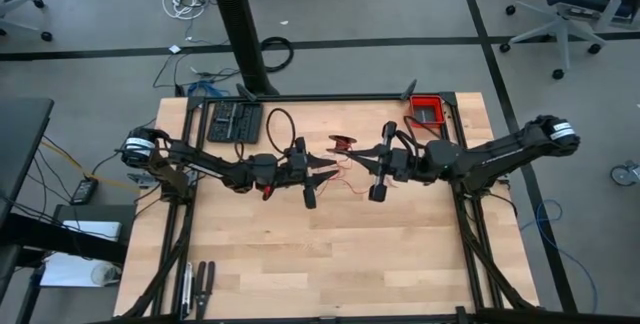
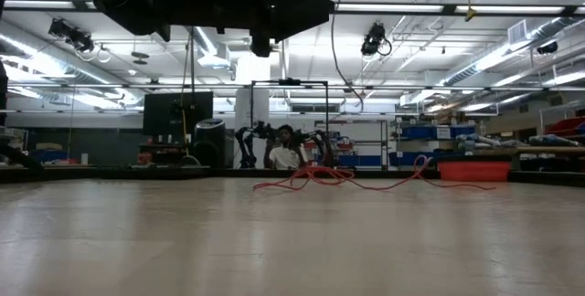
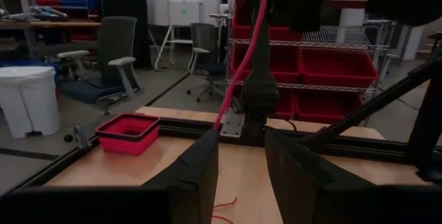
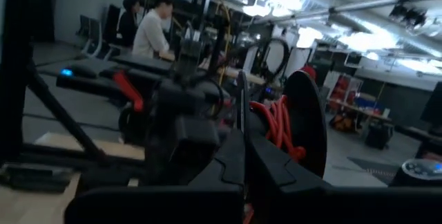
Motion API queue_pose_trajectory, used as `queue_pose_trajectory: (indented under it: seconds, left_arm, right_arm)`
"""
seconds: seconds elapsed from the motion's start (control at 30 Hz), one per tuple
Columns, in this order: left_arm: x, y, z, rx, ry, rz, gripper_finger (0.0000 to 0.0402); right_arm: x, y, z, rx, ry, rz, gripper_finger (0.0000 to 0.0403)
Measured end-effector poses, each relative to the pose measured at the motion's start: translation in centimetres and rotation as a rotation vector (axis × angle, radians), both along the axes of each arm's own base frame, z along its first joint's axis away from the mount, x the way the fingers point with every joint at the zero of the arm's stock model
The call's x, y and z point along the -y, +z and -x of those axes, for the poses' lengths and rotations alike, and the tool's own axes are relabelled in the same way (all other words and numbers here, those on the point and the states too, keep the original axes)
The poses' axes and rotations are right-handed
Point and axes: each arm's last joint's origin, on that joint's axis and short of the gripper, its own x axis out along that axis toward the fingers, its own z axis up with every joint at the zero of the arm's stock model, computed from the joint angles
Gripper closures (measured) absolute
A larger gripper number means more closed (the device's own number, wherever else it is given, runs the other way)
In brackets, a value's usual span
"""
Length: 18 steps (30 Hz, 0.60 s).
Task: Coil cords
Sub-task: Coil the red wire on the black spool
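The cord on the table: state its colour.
Bright red cord; it shows best in the low view, lying on the table.

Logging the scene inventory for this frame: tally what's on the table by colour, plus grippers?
Red, 2: thin red string-like cord, red rectangular plastic bin.
Black, 2: black-handled tool, flat black slotted tray.
Grippers, 2: left gripper open, right gripper shut, facing each other mid-table.
Total: 6.
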Motion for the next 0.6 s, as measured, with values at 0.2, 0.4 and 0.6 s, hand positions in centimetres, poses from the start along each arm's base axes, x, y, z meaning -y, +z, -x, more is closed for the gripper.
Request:
queue_pose_trajectory:
  seconds: [0.2, 0.4, 0.6]
  left_arm:
    - [-0.1, -0.1, 0.0, -0.006, 0.025, 0.0, 0.0277]
    - [-0.2, -0.2, 0.0, -0.026, 0.068, -0.001, 0.0278]
    - [-0.4, -0.2, 0.1, -0.025, 0.147, 0.002, 0.028]
  right_arm:
    - [0.1, -0.4, -1.1, 0.048, 0.031, 0.011, 0.0402]
    - [0.0, -0.9, -1.5, 0.035, 0.037, 0.015, 0.0402]
    - [-0.1, -0.8, -1.5, 0.042, 0.053, -0.001, 0.0402]
